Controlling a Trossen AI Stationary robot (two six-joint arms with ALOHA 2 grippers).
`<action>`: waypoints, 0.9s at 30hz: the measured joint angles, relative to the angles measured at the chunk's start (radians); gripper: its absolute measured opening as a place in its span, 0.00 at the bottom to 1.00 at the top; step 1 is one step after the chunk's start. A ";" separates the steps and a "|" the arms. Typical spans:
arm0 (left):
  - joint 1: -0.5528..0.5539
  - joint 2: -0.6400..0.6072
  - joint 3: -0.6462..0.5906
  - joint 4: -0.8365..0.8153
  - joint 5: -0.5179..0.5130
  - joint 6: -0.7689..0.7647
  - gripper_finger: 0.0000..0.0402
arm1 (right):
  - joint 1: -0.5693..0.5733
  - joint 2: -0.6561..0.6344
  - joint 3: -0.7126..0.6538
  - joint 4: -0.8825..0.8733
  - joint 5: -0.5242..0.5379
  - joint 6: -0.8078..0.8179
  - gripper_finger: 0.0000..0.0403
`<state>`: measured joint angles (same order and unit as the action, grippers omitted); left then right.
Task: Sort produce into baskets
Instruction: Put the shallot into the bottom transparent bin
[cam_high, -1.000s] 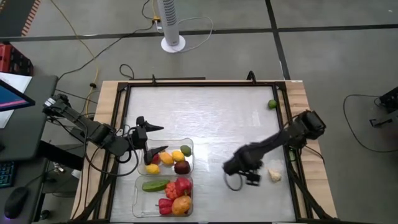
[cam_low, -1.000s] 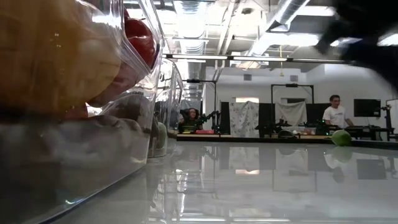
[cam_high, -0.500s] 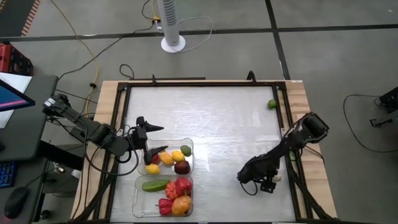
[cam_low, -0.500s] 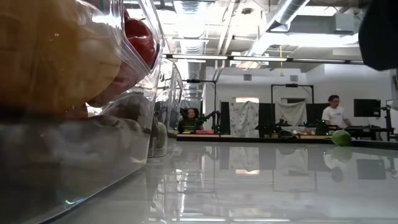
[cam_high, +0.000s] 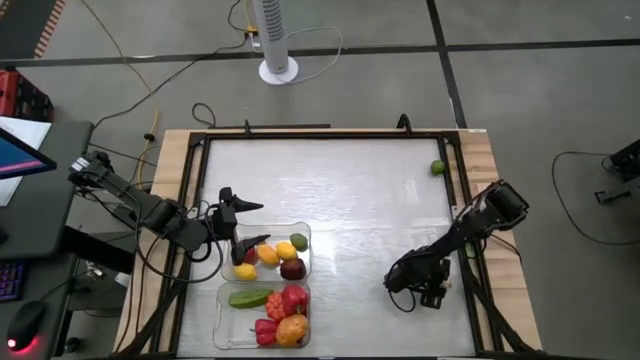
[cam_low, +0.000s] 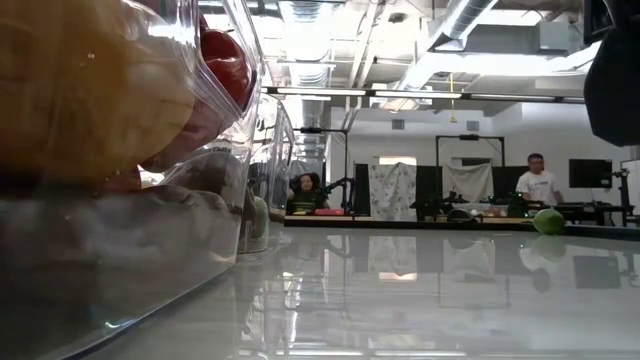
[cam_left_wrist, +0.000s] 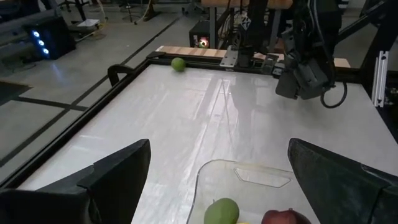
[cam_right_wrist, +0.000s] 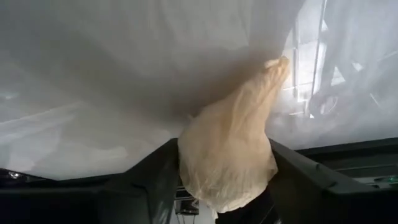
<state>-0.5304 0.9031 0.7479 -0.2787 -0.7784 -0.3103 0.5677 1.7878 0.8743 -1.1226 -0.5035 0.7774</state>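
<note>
Right end effector (cam_high: 425, 288) low over the pale glossy desk (cam_high: 340, 180) near its right edge, dark fingers (cam_right_wrist: 311, 180) spread either side of the cream, papery, garlic-like bulb (cam_right_wrist: 231, 158). Bulb sitting between them in the right wrist view, pointed tip aimed away from the wrist. Hard to tell whether the pads are already pressing the skin or only bracketing it; not visibly lifted off the desk. In the high view the bulb hidden beneath the arm.

Left end effector (cam_high: 245, 225) parked at the left side, fingers apart and empty, just above the nearer edge of the upper clear rectangular plastic basket (cam_high: 303, 232), which holds yellow, orange, green and dark red pieces. Second clear basket (cam_high: 222, 300) directly below it in the high view, carrying a green cucumber-like piece and several red and orange ones. One small green round fruit (cam_high: 437, 168) alone by the desk's far right rail, well apart from everything else.

Judged risks: a tapered, rounded bulb on a slick surface likely to squirt out if the closing pads meet it off-centre or near the narrow tip. A shallow grip could also let it drop during the long carry across to the baskets. Green fruit close to the rail, possibly awkward to approach and prone to rolling if nudged.
</note>
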 joint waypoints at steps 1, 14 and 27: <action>0.000 0.000 0.000 0.000 0.000 0.000 0.92 | -0.003 0.000 0.000 0.003 0.000 -0.006 0.59; 0.000 0.000 0.000 0.000 -0.004 0.002 0.92 | -0.122 0.000 0.347 -0.043 0.167 -0.163 0.51; 0.000 0.000 0.000 0.010 -0.022 0.017 0.92 | -0.117 0.000 0.720 0.443 0.533 -0.643 0.52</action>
<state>-0.5304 0.9028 0.7479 -0.2691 -0.8005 -0.2937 0.4505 1.7874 1.5940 -0.6793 0.0292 0.1346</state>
